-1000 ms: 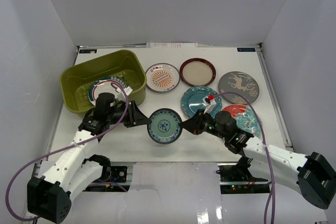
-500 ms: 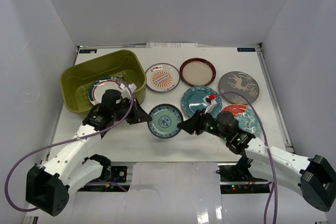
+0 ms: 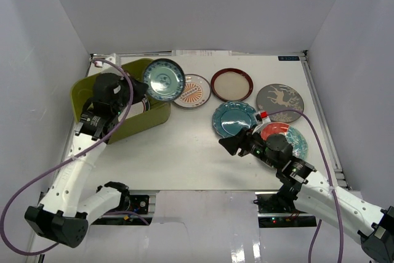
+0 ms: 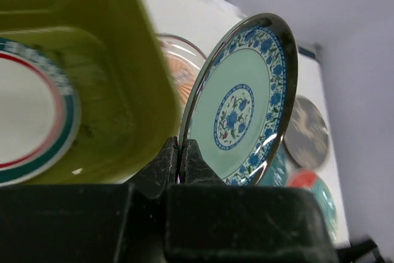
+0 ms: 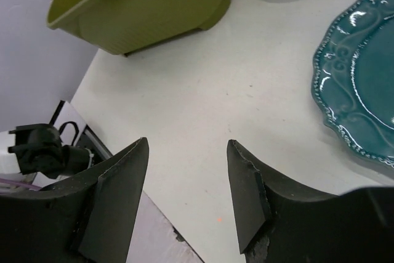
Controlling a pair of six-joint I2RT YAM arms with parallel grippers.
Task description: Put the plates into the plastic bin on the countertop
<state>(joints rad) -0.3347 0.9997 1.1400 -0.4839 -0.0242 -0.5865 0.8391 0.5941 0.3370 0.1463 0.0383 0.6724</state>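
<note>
My left gripper [image 3: 146,93] is shut on the rim of the small blue-green plate [image 3: 164,79], which stands tilted on edge above the right rim of the olive plastic bin [image 3: 149,114]. In the left wrist view the closed fingertips [image 4: 182,152] pinch that plate [image 4: 243,103] beside the bin wall [image 4: 123,84]; a white plate with a green ring [image 4: 31,121] lies inside. My right gripper [image 3: 226,143] hovers open and holds nothing, low over bare countertop [image 5: 203,90], just in front of the teal plate [image 3: 234,118].
On the countertop lie the orange sunburst plate [image 3: 192,90], the red-rimmed cream plate [image 3: 231,84], the grey deer plate [image 3: 280,102] and the red floral plate [image 3: 289,141], partly under my right arm. White walls enclose three sides.
The left gripper closed on the blue-green plate and carried it from the front of the table up to the bin's rim. The right gripper let go, opened and drew back right.
</note>
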